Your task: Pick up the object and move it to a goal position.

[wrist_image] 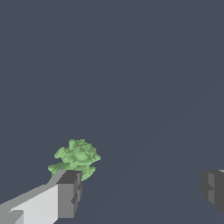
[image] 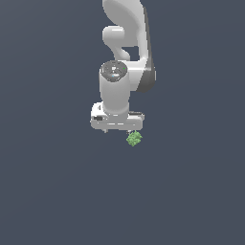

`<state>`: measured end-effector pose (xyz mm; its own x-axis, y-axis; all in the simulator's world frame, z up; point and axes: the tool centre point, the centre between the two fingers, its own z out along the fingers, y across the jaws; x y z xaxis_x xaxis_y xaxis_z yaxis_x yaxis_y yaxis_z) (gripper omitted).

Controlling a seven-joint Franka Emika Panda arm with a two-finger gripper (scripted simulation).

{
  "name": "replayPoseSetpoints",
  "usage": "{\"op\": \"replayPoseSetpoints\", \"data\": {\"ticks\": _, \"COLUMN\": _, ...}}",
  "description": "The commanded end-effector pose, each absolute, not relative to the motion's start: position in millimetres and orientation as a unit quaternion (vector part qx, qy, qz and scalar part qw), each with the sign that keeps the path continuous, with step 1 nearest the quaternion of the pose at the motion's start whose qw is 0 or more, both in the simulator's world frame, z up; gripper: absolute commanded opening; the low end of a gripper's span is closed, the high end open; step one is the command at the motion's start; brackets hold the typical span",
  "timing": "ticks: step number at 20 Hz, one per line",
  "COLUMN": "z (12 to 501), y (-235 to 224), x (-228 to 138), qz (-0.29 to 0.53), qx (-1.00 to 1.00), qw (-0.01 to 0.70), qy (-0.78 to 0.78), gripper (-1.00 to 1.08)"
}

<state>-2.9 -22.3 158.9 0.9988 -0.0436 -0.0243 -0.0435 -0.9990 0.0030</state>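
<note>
Looking down from the wrist view, you can see your gripper (wrist_image: 140,192) with its two fingers spread far apart. One finger (wrist_image: 70,192) is right next to the little green lump (wrist_image: 76,158), and the other finger (wrist_image: 213,187) is way over on the far side. Nothing sits in the gap between them, so the gripper is open and holds nothing.

The green lump is the thing you need to pick up. It is not in the middle of the gap. It sits at the tip of one finger, just past it, and part of it is hidden behind that finger. You cannot tell if they touch.

In the exterior view, the white arm (image: 125,52) hangs straight down over the dark gray floor (image: 48,191). The gripper (image: 117,130) points down, and the green lump (image: 134,139) peeks out from under its edge, toward the exterior view's right.

Your fingers are wide open because you are getting ready to grab. But the lump is off to one side, so closing now would likely miss it or push it away. You would do well to slide the gripper over until the lump is in the middle of the gap.

No goal mark shows anywhere, so you cannot tell where the lump must go.
</note>
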Motion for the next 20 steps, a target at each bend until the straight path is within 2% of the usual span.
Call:
{"op": "replayPoseSetpoints", "data": {"ticks": 1, "z": 159, "y": -22, "x": -3, "qz": -0.012, "qx": 1.000, "qw": 0.001, "qy": -0.022, "gripper": 1.00}}
{"op": "replayPoseSetpoints", "data": {"ticks": 9, "z": 162, "y": -48, "x": -1, "qz": -0.015, "qx": 0.998, "qw": 0.001, "qy": -0.059, "gripper": 1.00}}
{"op": "replayPoseSetpoints", "data": {"ticks": 20, "z": 160, "y": -45, "x": -2, "qz": -0.015, "qx": 0.998, "qw": 0.001, "qy": -0.065, "gripper": 1.00}}
